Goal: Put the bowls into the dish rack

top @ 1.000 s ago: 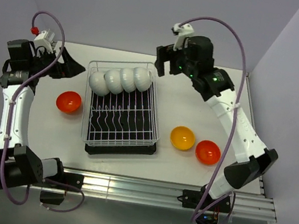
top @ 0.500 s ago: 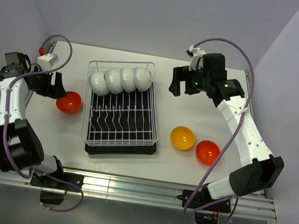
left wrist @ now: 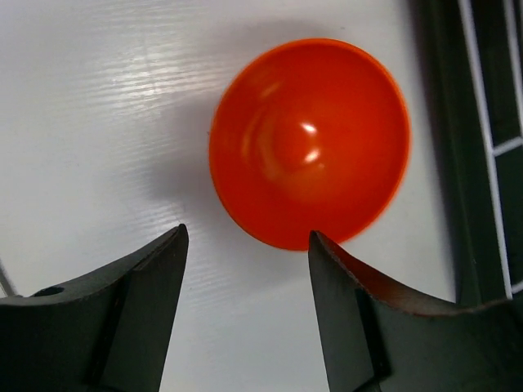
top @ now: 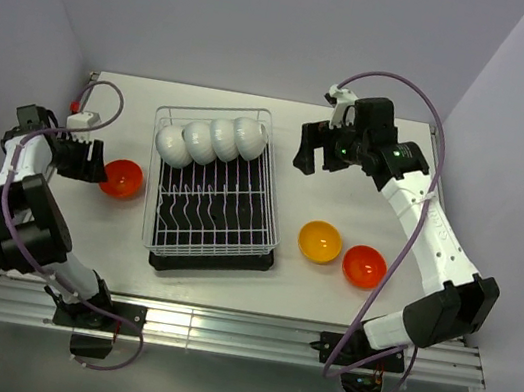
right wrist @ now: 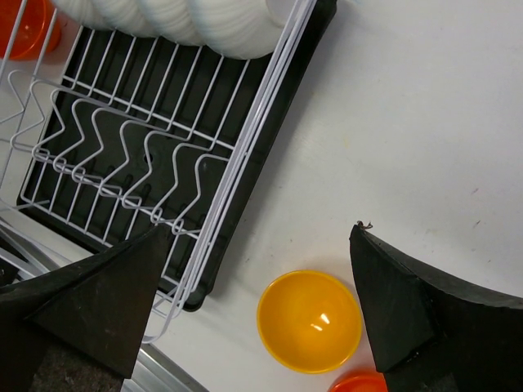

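Red-orange bowl (left wrist: 309, 139) sits just ahead of the parted left fingers (left wrist: 151, 314); right fingers (right wrist: 396, 290) spread wide

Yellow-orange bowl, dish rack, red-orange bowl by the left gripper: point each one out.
yellow-orange bowl (right wrist: 310, 321), right wrist view, inside bottom.
dish rack (top: 213, 213), top external view, bare prongs mid-rack.
red-orange bowl (left wrist: 309, 143), left wrist view, inside centre.

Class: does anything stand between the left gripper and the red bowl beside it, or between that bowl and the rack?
Nothing visible does. The left gripper, jaws open, is right at the red bowl's rim, with only table showing between them. Only table separates the bowl from the rack, whose near rows are free.
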